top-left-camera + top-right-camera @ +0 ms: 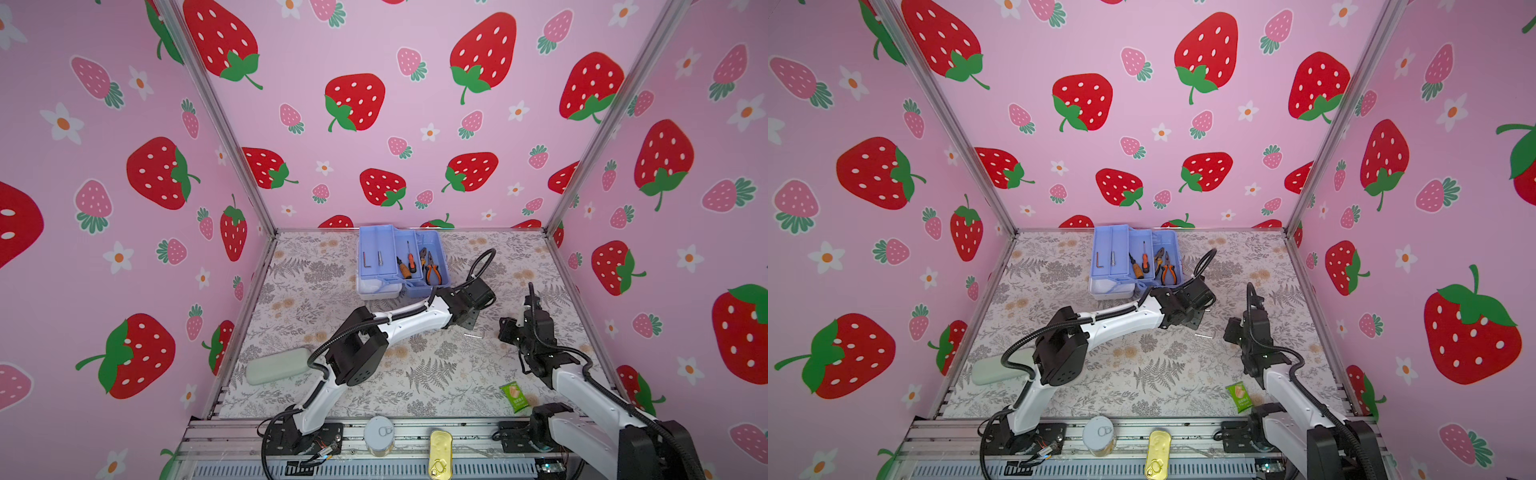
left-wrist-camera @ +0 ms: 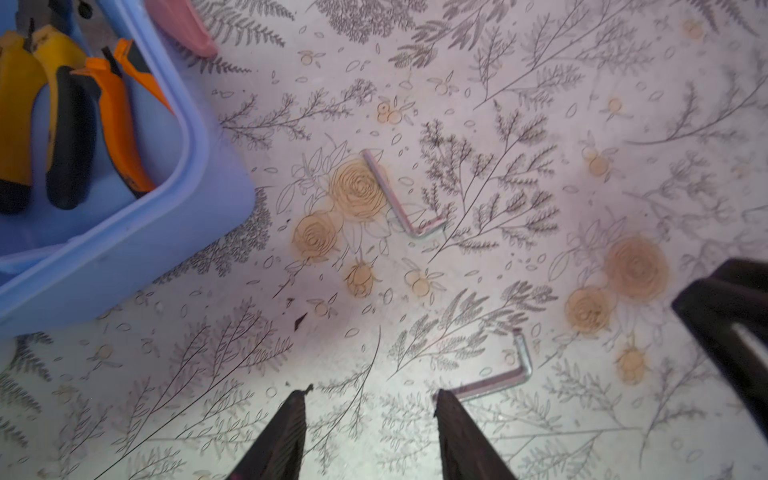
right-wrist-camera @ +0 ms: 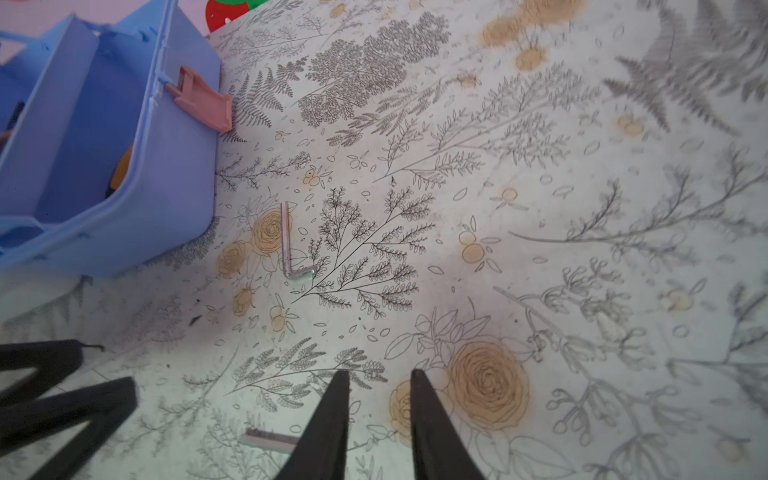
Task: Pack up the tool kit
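Note:
The tool kit [image 1: 420, 288] lies open at the back of the table in both top views. Its blue base holds orange-handled pliers [image 1: 432, 268] and screwdrivers [image 1: 409, 264]. A hex key [image 1: 365, 261] rests in the blue tray [image 1: 376, 277] over the white lid [image 1: 376, 291]. Two loose hex keys lie on the table right of the case, one nearer it [image 2: 399, 199] [image 3: 291, 245]. My open left gripper [image 2: 371, 399] hovers low beside the other key [image 2: 494, 374], one fingertip [image 2: 444, 401] at its long end. Just past that key [image 3: 270, 440], my right gripper [image 3: 380, 374] stands narrowly open and empty.
The case's pink latch [image 3: 203, 104] hangs open on its side wall. A pale green oblong case [image 1: 276, 365] lies front left and a green snack packet [image 1: 514, 397] front right. A round grey tin [image 1: 379, 434] and a yellow tin [image 1: 440, 453] sit on the front rail.

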